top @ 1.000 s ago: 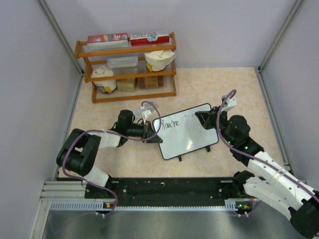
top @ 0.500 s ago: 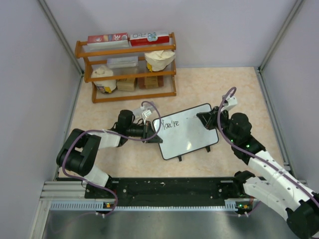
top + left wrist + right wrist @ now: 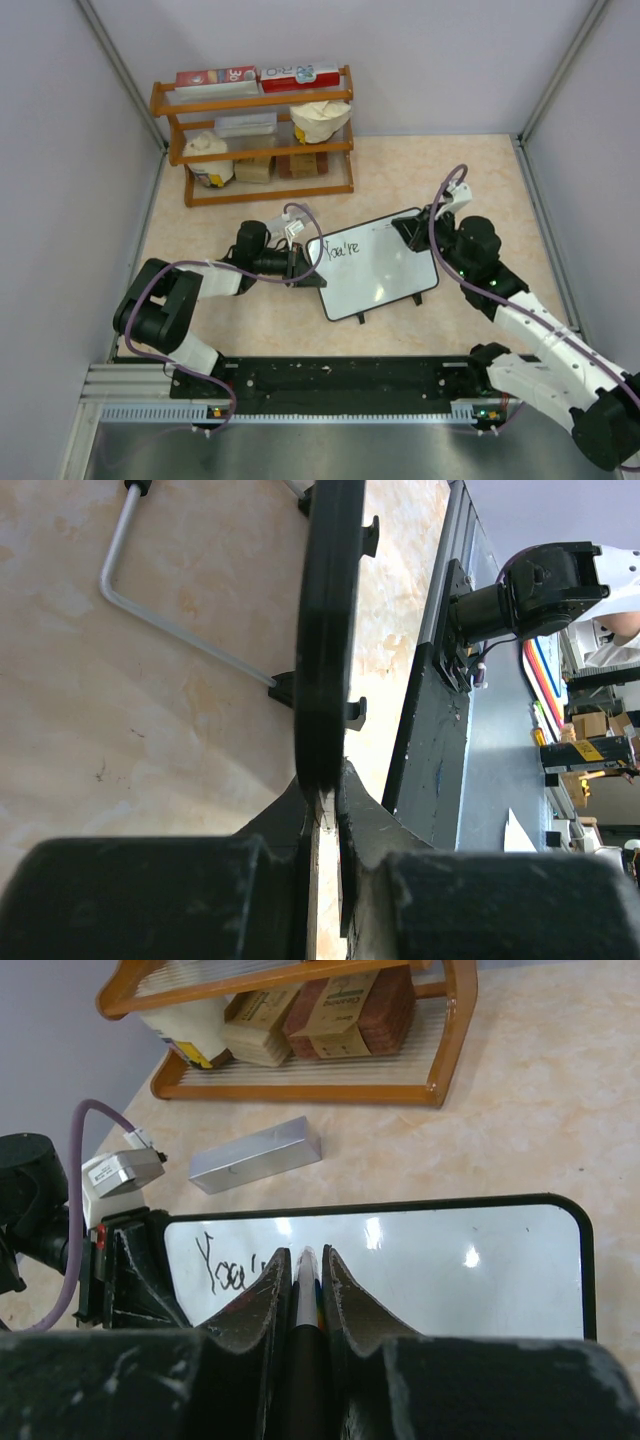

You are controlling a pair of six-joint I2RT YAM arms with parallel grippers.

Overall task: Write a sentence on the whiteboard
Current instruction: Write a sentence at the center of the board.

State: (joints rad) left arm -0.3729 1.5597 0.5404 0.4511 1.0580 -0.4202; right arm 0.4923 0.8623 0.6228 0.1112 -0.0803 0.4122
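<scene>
The whiteboard [image 3: 385,270] stands tilted at the middle of the table. Its white face shows in the right wrist view [image 3: 450,1270]. On it is the black handwritten word "You're" [image 3: 340,250], which is all of the sentence [image 3: 228,1265] that shows. My left gripper [image 3: 306,268] is shut on the board's left edge, seen edge-on in the left wrist view [image 3: 325,630], with the jaws [image 3: 325,798] pinching the black frame. My right gripper [image 3: 404,228] is shut on a marker [image 3: 306,1285] and sits over the board's upper right part. The marker tip is hidden.
A wooden shelf [image 3: 255,135] with boxes and bags stands at the back left. A small silver box [image 3: 255,1155] lies on the table behind the board. The board's wire stand [image 3: 170,610] rests on the table. A black rail [image 3: 340,380] runs along the near edge, and walls close both sides.
My right gripper with the marker has moved a little toward the board's far edge and slightly left. The left gripper, the board and the writing have not changed.
</scene>
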